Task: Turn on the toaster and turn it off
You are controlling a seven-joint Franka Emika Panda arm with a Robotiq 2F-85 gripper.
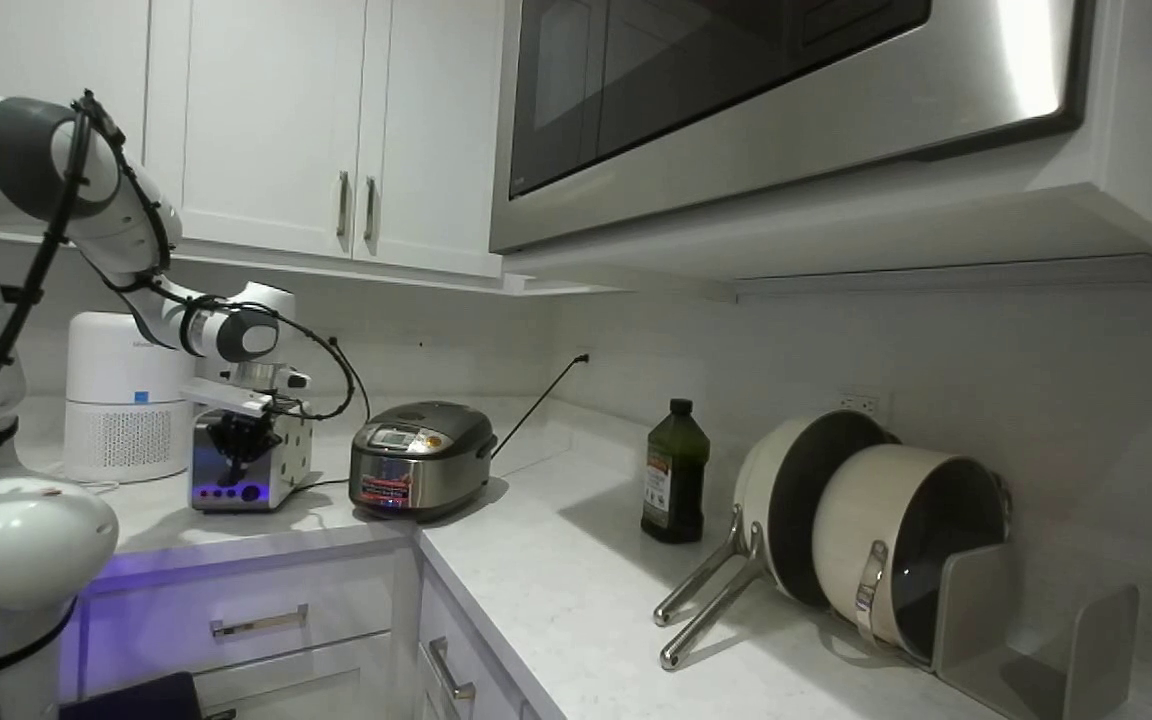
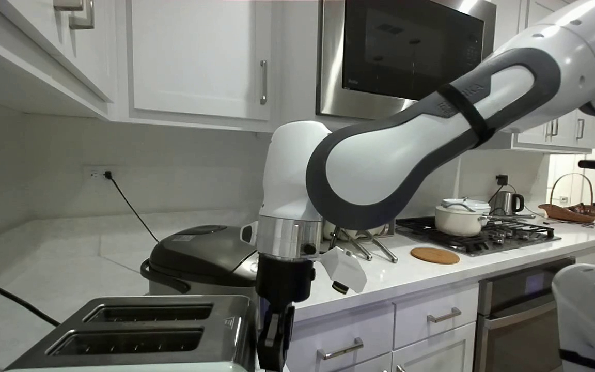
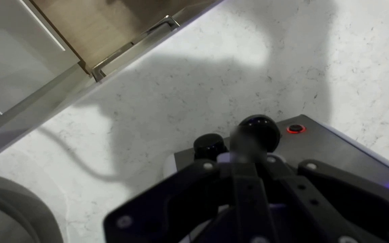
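Observation:
The toaster (image 1: 201, 468), a silver box with a blue-lit lower front, stands on the corner counter; its two top slots face up in an exterior view (image 2: 228, 336). Pointing downward, my gripper (image 1: 233, 474) is right in front of that front panel. In the wrist view the gripper (image 3: 248, 157) is shut, its fingertips blurred and over the larger black knob (image 3: 265, 125). Whether they touch it I cannot tell. A smaller black knob (image 3: 209, 145) sits to one side, and a button (image 3: 295, 128) with a red glowing ring on the other. Nothing shows held.
Close beside the toaster is a round steel cooker (image 1: 431, 465). A white cylindrical appliance (image 1: 131, 400) stands behind the arm. Farther along are a dark bottle (image 1: 676, 475) and racked pans (image 1: 861, 540). Wall cabinets (image 1: 266, 130) hang above; drawers (image 1: 256, 620) lie below the counter edge.

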